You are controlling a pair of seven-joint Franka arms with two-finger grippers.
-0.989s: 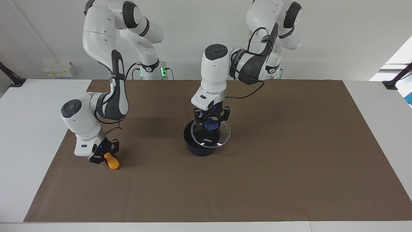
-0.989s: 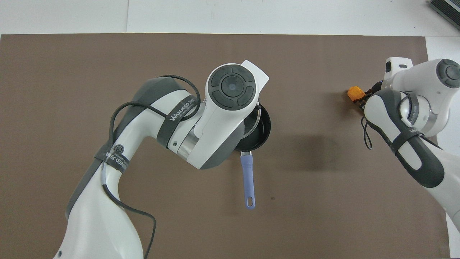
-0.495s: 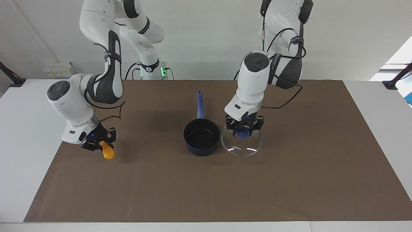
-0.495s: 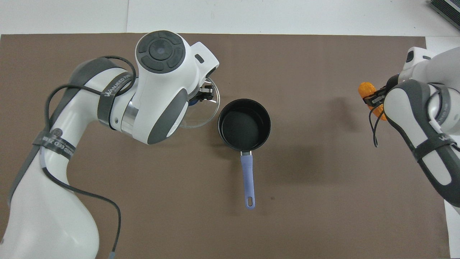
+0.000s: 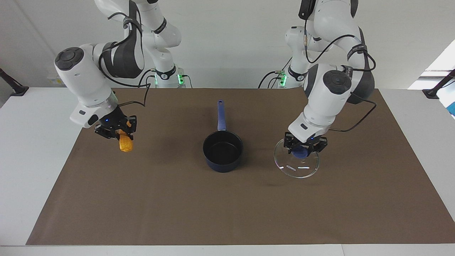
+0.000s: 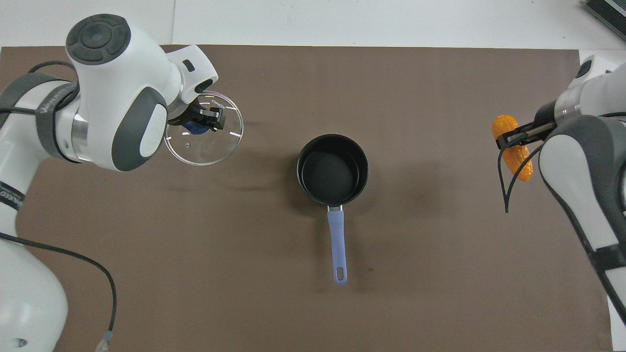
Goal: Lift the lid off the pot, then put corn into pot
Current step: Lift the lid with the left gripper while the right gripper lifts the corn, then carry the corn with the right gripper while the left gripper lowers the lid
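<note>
my right gripper (image 5: pixel 120 133) pinches the corn (image 5: pixel 125 144), which hangs long axis down below its fingers, the open pot (image 5: pixel 223 151) standing upright between it and my left gripper (image 5: pixel 305 147), whose fingers clamp the lid (image 5: pixel 296 162) by its knob.

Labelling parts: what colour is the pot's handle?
The pot's handle is light blue, clearest in the overhead view.

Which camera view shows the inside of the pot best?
The overhead view: it looks straight into the pot, so the whole black bottom shows, empty, with the handle toward the robots. The facing view shows the pot at a slant, its near wall hiding part of the bottom.
</note>
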